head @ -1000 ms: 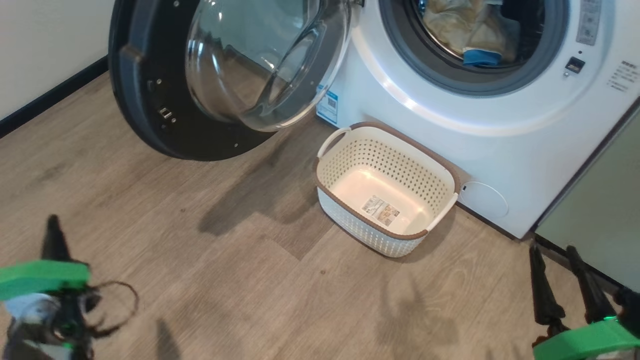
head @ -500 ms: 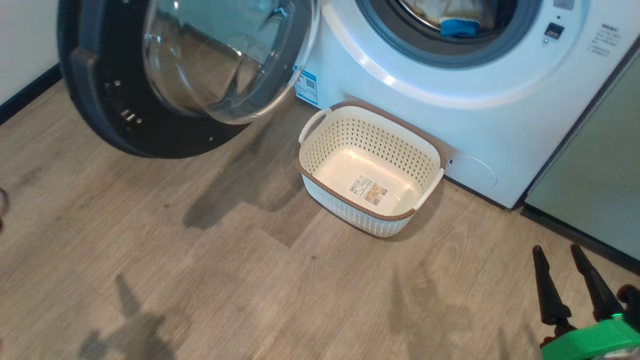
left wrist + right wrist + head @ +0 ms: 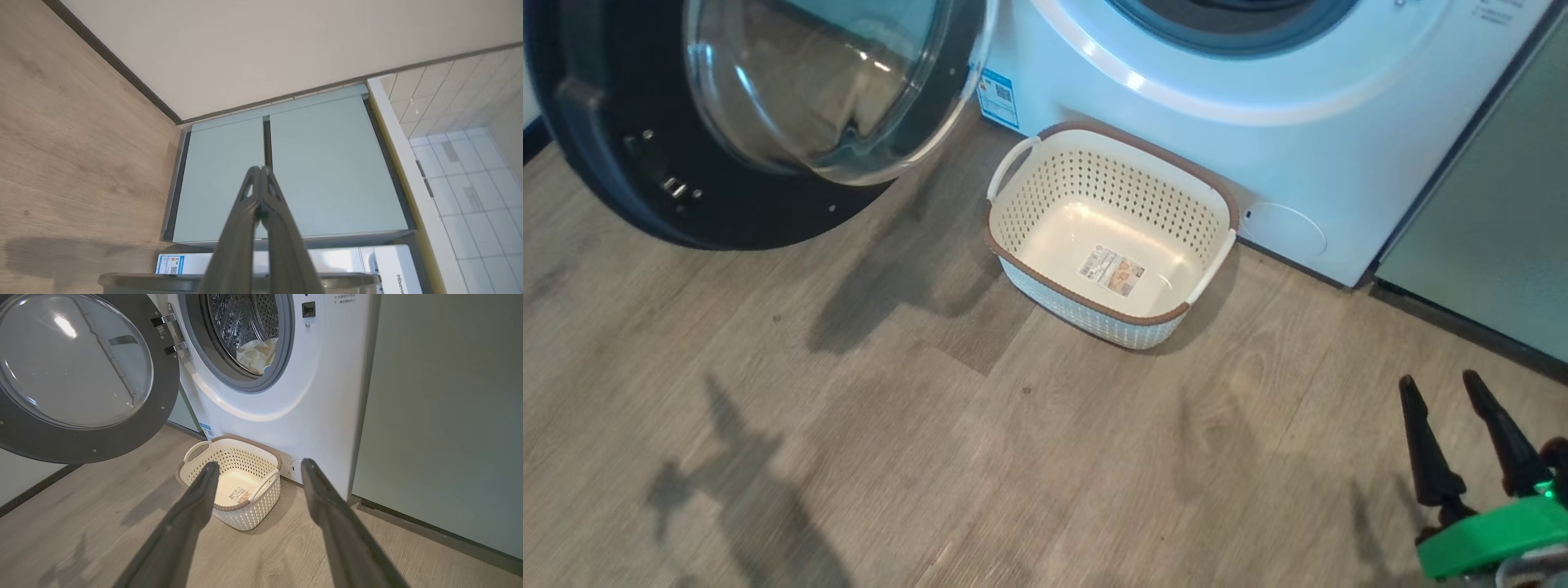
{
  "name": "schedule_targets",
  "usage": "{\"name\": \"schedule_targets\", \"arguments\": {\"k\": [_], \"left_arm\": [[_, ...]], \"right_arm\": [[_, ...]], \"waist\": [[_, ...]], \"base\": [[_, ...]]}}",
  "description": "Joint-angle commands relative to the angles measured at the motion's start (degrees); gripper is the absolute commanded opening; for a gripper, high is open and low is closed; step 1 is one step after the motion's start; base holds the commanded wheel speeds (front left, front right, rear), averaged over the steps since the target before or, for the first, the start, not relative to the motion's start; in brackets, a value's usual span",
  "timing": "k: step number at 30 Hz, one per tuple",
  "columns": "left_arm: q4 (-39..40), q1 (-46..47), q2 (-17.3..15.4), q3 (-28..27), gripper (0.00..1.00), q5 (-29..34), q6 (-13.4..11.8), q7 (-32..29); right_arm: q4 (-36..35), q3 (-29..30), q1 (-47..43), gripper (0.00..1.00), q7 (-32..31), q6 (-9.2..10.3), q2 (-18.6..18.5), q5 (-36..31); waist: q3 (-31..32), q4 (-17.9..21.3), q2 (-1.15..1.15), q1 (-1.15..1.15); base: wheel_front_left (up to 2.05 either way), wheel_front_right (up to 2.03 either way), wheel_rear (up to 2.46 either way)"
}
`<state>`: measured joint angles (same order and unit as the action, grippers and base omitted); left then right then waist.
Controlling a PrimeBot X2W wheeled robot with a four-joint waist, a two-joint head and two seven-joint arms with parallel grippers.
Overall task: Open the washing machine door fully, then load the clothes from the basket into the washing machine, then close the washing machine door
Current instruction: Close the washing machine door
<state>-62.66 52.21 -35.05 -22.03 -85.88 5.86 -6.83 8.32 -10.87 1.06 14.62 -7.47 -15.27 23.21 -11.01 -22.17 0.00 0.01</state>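
Head view gives us the washing machine door [image 3: 768,114] swung wide to the left, its glass bowl bulging toward us. The basket [image 3: 1111,184] stands on the wooden floor [image 3: 849,408] to the door's right, close against the white front of the washing machine [image 3: 1176,122], just left of the round flap [image 3: 1282,230]. Its label [image 3: 1111,272] shows on the bare bottom. At the near right our right gripper [image 3: 1437,380] hovers with its two fingers spread apart, holding nothing, well apart from the basket. Right wrist view shows the clothes [image 3: 255,355] lying inside the steel drum [image 3: 245,318], with a blue edge among the pale yellow. Left wrist view shows our left gripper [image 3: 258,169] with its fingers pressed together on nothing, pointed at pale green cabinets [image 3: 335,163].
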Motion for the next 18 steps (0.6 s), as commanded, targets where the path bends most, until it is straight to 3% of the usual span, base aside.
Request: {"name": "schedule_targets", "arguments": {"k": [1,6,18], "left_arm": [[1.19,2.53,-4.46,0.35,0.0,0.73,0.02,-2.38],[0.18,5.21,-6.27,3.55,0.0,2.33,0.24,-8.81],[-0.41,9.45,-7.47,8.1,0.0,5.09,-0.32,-15.84]], "right_arm": [[-1.92,-0.91,2.59,1.0,0.38,-0.02,-2.04,0.26],[-2.08,-1.24,2.97,1.0,0.38,-0.02,-2.79,0.32],[-2.66,-1.95,4.2,1.0,0.38,-0.02,-5.36,0.37]], "waist": [[-0.66,0.67,0.0,-0.01],[-1.69,1.63,0.0,-0.01],[-6.16,3.68,0.0,-0.01]], "base": [[0.0,0.0,0.0],[0.0,0.0,0.0],[0.0,0.0,0.0]]}}
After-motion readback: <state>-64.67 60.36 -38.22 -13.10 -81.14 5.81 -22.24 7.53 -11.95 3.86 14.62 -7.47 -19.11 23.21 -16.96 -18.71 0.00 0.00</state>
